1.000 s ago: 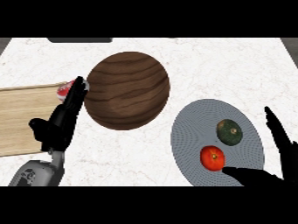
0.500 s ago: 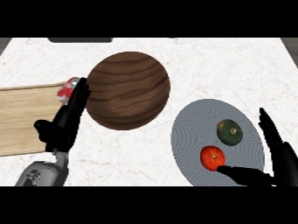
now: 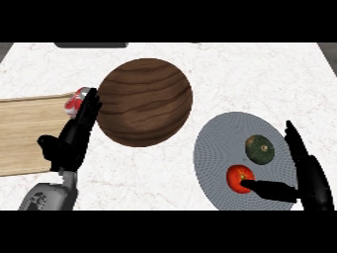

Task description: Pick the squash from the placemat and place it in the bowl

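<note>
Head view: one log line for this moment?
squash on placemat | right hand open beside it, thumb at tomato | bowl empty

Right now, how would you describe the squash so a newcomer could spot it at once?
Find the round grey placemat at the counter's right, beside the wooden bowl. Two things lie on it: the squash is the dark green one, farther from the robot than the red tomato.

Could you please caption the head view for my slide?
Right hand open beside the squash and tomato on the placemat.

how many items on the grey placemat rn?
2: a dark green squash toward the placemat's right side, and a red tomato nearer the front, by the right hand's thumb. The hand may hide more.
</note>
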You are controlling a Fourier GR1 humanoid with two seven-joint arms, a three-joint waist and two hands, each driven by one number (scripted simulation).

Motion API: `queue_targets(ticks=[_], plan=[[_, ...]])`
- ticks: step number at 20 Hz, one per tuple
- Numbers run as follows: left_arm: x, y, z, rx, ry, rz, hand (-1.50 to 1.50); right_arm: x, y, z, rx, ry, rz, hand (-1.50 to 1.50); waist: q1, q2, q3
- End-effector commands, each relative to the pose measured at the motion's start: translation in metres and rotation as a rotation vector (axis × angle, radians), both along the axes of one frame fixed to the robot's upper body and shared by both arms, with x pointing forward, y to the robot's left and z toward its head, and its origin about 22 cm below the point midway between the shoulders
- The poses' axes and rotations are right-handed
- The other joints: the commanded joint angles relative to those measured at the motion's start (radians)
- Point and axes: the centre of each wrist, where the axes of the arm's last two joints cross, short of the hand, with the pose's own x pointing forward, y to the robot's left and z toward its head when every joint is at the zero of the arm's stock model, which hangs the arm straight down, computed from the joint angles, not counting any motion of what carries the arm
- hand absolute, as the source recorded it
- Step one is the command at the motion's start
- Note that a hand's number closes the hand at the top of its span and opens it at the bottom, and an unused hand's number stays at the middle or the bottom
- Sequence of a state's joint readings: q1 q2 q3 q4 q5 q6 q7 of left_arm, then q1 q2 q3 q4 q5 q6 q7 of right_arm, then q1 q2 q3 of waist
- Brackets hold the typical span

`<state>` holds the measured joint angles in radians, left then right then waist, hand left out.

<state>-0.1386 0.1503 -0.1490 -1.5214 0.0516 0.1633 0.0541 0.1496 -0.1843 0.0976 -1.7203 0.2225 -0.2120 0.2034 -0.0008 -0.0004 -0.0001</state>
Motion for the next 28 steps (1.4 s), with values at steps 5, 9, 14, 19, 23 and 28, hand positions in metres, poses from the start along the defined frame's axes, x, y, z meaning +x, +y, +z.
queue_targets(ticks=[5,9,14,19,23,28], plan=[[-0.005,0.002,-0.004,0.008,0.015,-0.004,0.0,0.001,0.026,-0.024,-0.04,0.023,-0.027,-1.5,-0.001,0.0,0.0],[0.0,0.011,0.0,0.015,-0.015,0.005,0.0,0.013,-0.003,-0.035,-0.154,0.088,-0.074,-1.5,0.0,0.0,0.0],[-0.001,-0.001,-0.012,0.012,-0.012,-0.013,0.0,0.031,-0.001,-0.061,-0.182,0.122,-0.023,-1.5,0.001,0.001,0.0],[0.001,-0.005,0.013,0.006,0.003,0.004,0.0,0.031,0.005,-0.067,-0.182,0.111,0.046,1.5,0.002,0.0,0.0],[0.002,-0.004,0.01,-0.001,-0.022,0.003,0.0,0.038,0.016,-0.058,-0.323,0.094,0.169,1.5,0.004,0.0,0.0],[0.003,-0.016,0.003,0.015,-0.015,-0.003,0.0,0.034,0.02,-0.072,-0.28,0.072,0.188,1.5,0.0,0.0,0.0]])
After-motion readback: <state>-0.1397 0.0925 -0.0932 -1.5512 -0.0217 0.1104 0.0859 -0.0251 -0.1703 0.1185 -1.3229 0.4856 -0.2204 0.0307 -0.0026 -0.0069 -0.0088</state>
